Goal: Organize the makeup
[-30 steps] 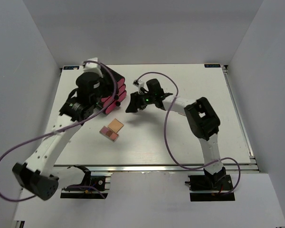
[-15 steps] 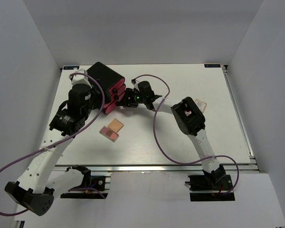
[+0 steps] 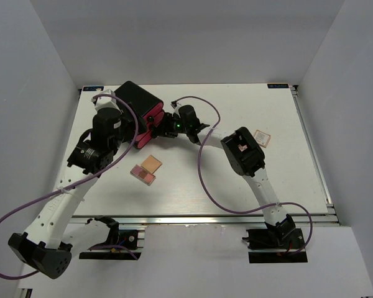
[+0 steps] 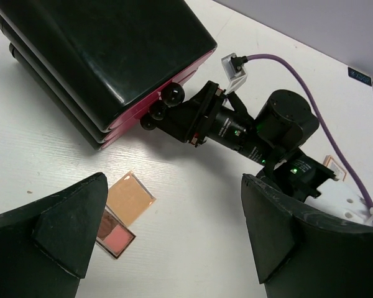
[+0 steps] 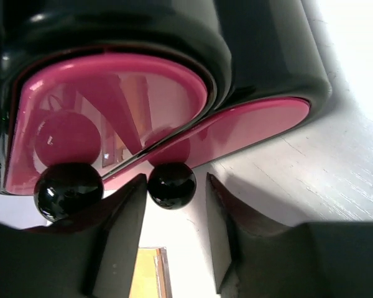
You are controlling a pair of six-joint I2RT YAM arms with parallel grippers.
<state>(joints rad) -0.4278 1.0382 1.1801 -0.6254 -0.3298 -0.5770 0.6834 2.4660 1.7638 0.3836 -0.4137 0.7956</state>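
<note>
A tan compact [image 3: 151,164] and a pink-brown eyeshadow palette [image 3: 142,174] lie side by side on the table in front of the black box with pink drawers [image 3: 138,105]. Another palette [image 3: 261,136] lies at the right. My right gripper [image 5: 175,181] is open around the lowest drawer's black knob [image 5: 171,184]; its left finger is almost touching, and its right finger stands apart. My left gripper [image 4: 174,248] is open and empty above the table, with the compact [image 4: 130,198] and palette [image 4: 115,234] by its left finger. No tubes or pencils show.
The box stands at the back left, its drawers shut, with three black knobs [image 4: 156,110] facing the right gripper [image 4: 196,118]. White walls close in the table on three sides. A purple cable [image 3: 205,167] loops over the table's middle.
My right gripper has moved left up to the drawer knobs. My left arm has drawn back to the left, uncovering the box. The right-hand palette has come into view.
</note>
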